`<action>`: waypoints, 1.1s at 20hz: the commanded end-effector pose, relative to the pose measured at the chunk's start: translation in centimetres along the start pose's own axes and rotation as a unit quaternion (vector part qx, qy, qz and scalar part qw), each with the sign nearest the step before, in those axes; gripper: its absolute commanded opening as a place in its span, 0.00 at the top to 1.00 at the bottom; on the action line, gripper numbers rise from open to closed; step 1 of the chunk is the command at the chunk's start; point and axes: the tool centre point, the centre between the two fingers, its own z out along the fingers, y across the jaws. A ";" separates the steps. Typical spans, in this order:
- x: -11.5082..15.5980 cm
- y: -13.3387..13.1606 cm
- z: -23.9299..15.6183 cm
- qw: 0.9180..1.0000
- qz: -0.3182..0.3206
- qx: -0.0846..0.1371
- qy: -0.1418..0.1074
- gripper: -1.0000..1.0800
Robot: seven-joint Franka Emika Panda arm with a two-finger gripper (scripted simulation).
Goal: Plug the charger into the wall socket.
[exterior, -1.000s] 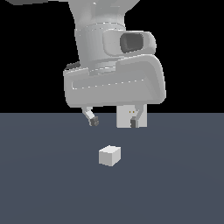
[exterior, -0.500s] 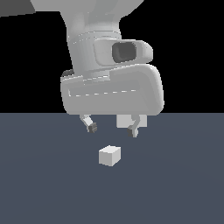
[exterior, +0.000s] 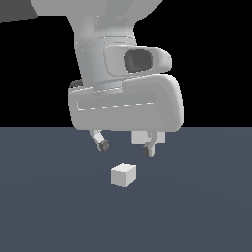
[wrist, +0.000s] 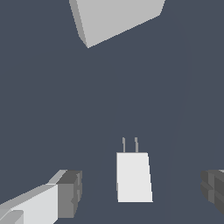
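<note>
surface below me: tabletop, flat, plain slate blue-grey, unmarked | extent: it spans the full width of the exterior view | backdrop: solid black above its far edge | wrist view: same slate tabletop fills the background

The charger was set on the floor, below and in front of the gripper. The wall socket was placed behind the gripper, largely hidden by it. In the wrist view, the charger's prongs were directed towards the socket, well apart from it.
</note>
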 end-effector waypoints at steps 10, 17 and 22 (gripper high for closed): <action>-1.2 0.1 3.2 1.000 0.000 0.000 -0.001 0.04; -1.7 0.1 4.7 1.000 0.000 0.000 -0.001 0.04; -1.7 0.1 4.7 1.000 0.000 0.000 -0.001 1.00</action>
